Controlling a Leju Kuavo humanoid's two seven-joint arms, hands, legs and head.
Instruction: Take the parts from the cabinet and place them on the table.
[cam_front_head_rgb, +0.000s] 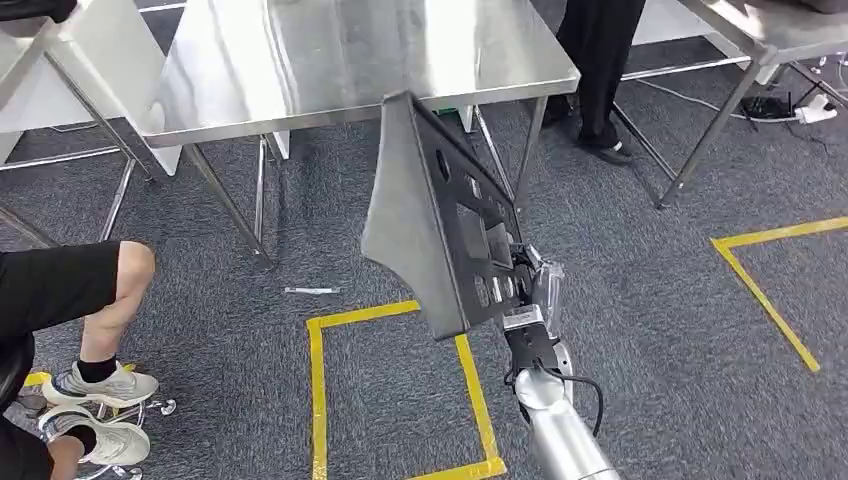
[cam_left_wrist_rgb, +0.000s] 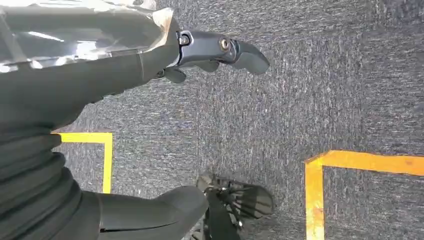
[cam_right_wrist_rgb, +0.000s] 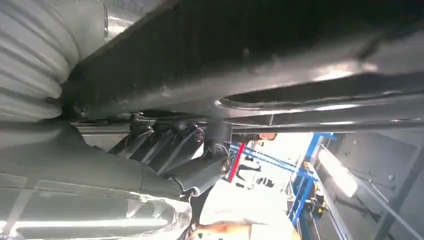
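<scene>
part: dark grey moulded panel, rectangular cut-outs, no readable writing | right hand: fingers gripping its lower edge, tilted upright before steel table | left hand: fingers apart, holding nothing, above carpet

Likely a workshop, steel tables, taped carpet floor

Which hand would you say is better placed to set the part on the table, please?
Right, most likely. The right hand already holds the dark panel raised toward the steel table. The left hand hangs over the carpet, holding nothing.
</scene>
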